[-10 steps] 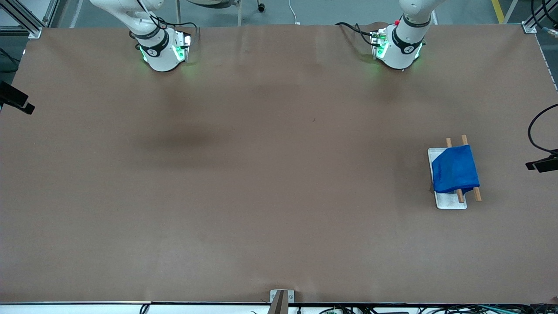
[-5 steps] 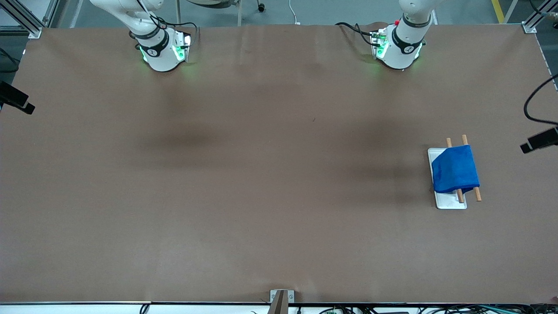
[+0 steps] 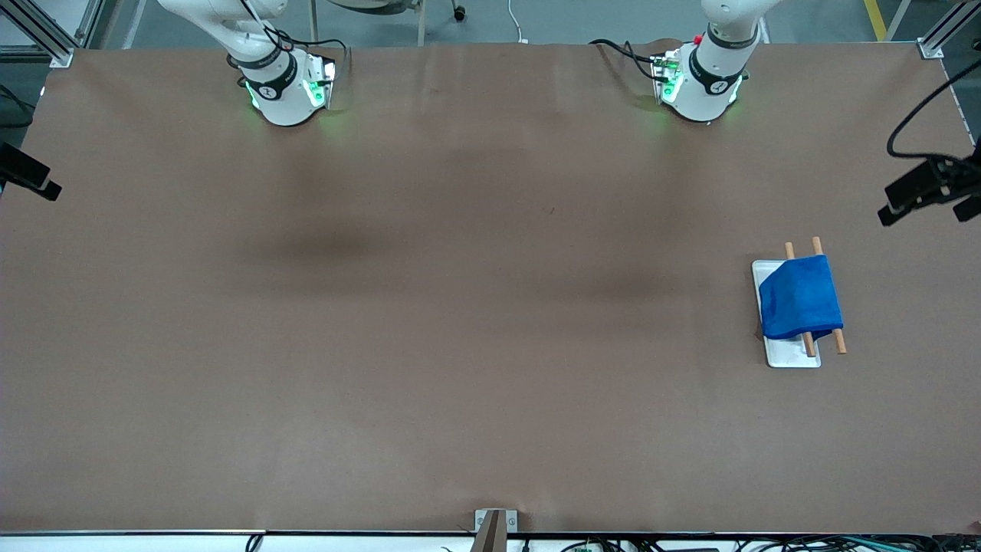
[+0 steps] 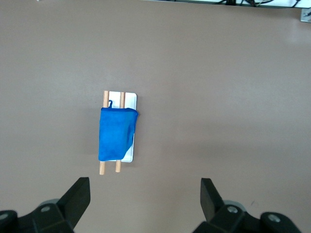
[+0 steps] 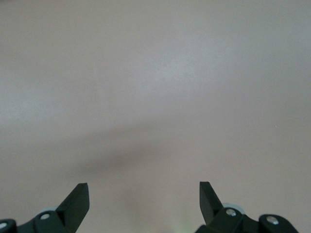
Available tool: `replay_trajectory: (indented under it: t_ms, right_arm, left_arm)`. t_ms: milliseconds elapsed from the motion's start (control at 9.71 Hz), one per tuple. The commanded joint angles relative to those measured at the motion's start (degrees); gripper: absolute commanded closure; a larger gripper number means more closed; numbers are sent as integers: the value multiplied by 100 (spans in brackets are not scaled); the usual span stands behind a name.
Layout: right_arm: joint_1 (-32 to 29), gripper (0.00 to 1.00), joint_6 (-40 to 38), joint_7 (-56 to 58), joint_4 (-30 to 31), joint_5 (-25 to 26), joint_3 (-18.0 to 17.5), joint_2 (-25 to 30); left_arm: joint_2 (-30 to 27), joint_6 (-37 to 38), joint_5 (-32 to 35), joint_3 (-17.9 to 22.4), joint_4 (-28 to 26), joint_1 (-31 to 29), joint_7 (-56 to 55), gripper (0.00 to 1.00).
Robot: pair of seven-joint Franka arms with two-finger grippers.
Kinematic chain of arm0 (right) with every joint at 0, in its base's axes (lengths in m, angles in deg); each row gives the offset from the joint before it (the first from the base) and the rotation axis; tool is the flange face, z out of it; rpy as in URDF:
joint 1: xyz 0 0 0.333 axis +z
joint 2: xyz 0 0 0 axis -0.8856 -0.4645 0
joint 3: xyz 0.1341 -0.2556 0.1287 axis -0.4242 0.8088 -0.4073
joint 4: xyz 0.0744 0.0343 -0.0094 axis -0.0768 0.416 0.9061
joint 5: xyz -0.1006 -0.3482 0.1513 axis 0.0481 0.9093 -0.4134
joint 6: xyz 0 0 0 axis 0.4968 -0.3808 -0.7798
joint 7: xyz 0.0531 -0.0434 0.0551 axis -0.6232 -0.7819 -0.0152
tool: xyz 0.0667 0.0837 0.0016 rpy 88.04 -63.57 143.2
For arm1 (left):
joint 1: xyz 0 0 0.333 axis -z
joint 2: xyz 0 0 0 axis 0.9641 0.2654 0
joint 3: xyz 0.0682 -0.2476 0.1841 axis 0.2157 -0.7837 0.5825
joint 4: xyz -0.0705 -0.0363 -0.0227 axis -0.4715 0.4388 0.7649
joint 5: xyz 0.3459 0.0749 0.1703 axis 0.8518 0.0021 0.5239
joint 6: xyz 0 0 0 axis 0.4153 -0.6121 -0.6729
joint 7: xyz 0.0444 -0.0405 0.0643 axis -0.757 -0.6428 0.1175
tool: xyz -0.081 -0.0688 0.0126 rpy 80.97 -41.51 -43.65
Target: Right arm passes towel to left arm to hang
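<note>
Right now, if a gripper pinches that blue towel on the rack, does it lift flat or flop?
Likely flops: the towel already sags over the two wooden rods of the rack, so it is limp. Probably light, a single small cloth. It may drag on the rods, and the rack looks small, so it might shift.

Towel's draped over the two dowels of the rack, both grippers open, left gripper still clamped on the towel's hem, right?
One error: the left gripper holds nothing. In the left wrist view it hangs open, high above the towel, apart from it. The rest holds: the towel is draped over the rack's two dowels, and the right gripper is open over bare table.
</note>
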Motion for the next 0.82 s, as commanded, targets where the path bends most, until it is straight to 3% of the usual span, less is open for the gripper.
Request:
replay_trajectory:
  t_ms: [0, 309, 515, 721]
  right_arm:
    - [2, 0, -67, -95, -75, 59, -21, -33]
    - [11, 0, -67, -95, -75, 59, -21, -33]
    - [-7, 0, -67, -69, -75, 59, -21, -33]
    - [2, 0, -67, -77, -75, 59, -21, -33]
  left_arm:
    - [-553, 54, 51, 1090, -793, 1183, 111, 0]
    - [-1141, 28, -289, 2069, -1618, 2330, 85, 0]
    - [-1302, 27, -468, 2108, -1824, 2350, -29, 0]
    - [-1154, 54, -433, 2116, -1641, 2315, 58, 0]
